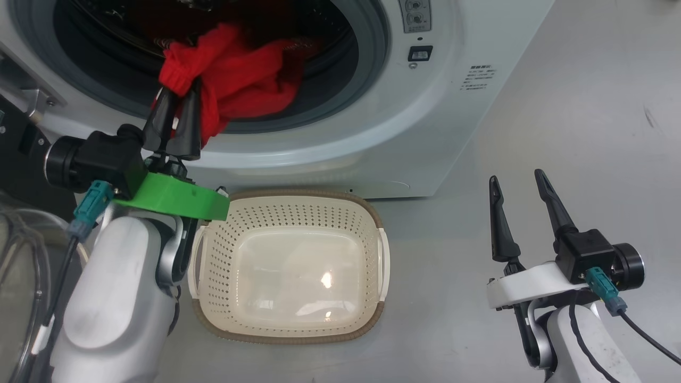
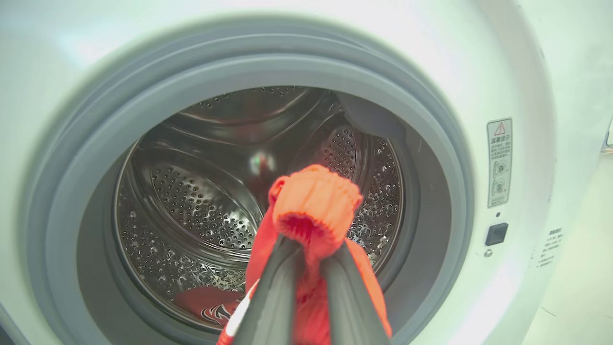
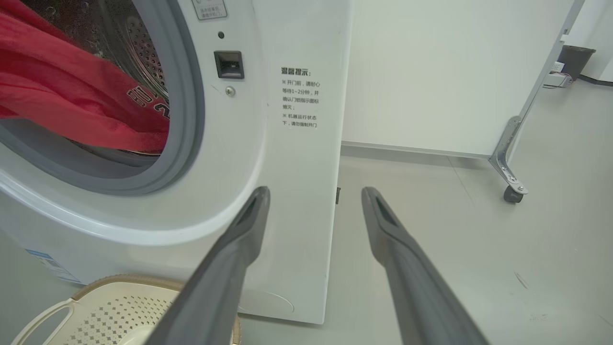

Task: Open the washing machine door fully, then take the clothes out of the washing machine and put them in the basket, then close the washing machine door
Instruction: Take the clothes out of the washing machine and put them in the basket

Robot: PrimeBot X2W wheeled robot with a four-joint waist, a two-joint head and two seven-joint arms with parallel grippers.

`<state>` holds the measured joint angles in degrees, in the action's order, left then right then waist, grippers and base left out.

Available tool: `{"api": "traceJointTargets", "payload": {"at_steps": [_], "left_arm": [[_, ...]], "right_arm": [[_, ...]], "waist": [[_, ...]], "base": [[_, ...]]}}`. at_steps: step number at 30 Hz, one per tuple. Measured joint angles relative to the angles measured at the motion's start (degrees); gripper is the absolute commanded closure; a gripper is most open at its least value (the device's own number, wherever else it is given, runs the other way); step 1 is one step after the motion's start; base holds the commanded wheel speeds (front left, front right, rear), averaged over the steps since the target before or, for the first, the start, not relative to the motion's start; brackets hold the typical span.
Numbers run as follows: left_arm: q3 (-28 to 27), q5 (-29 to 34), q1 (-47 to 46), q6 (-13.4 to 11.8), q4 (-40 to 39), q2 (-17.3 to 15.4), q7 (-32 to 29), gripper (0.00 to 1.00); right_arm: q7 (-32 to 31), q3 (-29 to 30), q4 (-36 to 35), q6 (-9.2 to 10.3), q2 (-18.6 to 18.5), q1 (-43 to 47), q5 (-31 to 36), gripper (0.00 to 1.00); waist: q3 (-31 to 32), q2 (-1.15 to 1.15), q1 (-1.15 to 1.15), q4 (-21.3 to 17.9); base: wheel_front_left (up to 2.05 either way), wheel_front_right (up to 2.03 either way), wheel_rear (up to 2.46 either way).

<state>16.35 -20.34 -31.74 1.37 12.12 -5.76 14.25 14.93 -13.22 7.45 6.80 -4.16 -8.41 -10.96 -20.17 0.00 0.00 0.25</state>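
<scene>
Item one, nearest you: your right gripper (image 1: 516,175), out in front of the washing machine (image 1: 383,133) off its right front corner and well apart from it, fingers spread wide, holding nothing. Item two: the basket (image 1: 303,192), on the floor just in front of the washing machine, directly below its opening, with no clothes in it yet. Item three: your left gripper (image 1: 180,94), at the lower left of the washing machine's opening, fingers pinched tight on a bunched fold of the clothes (image 1: 239,80). Item four: the clothes themselves, red. A knot of cloth stands above the fingertips, the bulk is draped across the grey gasket (image 1: 372,58) at the mouth of the washing machine, and a tail with lettering lies on the bottom of the drum (image 2: 201,201). Step in hand, as a judgement: the second, taking the clothes out. The mouth stands unobstructed, so the opening step reads as done. Next move calls for: draw the left gripper back from the washing machine until the tail clears the gasket lip, lower it over the basket, then part the fingers. Caution: the trailing cloth may snag on the gasket or drop to the floor between washing machine and basket.
</scene>
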Motion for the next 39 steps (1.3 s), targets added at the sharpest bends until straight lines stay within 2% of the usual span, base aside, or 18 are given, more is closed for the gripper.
{"api": "traceJointTargets", "payload": {"at_steps": [8, 18, 27, 33, 39], "left_arm": [[2.3, 0.1, 7.5, -0.4, -4.2, 0.5, -0.1, 1.00], [7.0, -3.2, 18.2, 0.4, -2.1, 0.9, -6.2, 1.00], [7.9, -3.9, 18.7, 1.1, 1.8, 0.9, -9.5, 1.00], [7.6, -4.4, 17.7, 1.5, 7.8, 0.4, -11.9, 1.00], [6.8, -4.4, 12.9, 1.6, 14.0, -0.3, -14.2, 1.00]], "right_arm": [[0.0, 0.0, 0.0, 0.00, -0.1, 1.0, 0.0, 0.00], [0.0, -0.7, -0.1, -0.18, -0.2, 1.6, 0.2, 0.00], [0.0, -1.8, -0.8, -0.63, -0.1, 1.5, 0.5, 0.00], [0.0, -2.0, -1.8, -0.62, 0.1, 0.8, 0.5, 0.00], [0.0, -2.5, -2.8, -0.62, 0.4, -0.2, 0.5, 0.00]], "waist": [[1.6, 0.00, 0.00, 2.1], [1.6, 0.00, 0.00, 2.6], [-0.3, 0.00, 0.00, 1.1], [-2.6, 0.00, 0.00, -0.6], [-5.6, 0.00, 0.00, -2.5]], "base": [[0.00, 0.00, 0.00], [0.00, 0.00, 0.00], [0.00, 0.00, 0.00], [0.00, 0.00, 0.00], [0.00, 0.00, 0.00]]}}
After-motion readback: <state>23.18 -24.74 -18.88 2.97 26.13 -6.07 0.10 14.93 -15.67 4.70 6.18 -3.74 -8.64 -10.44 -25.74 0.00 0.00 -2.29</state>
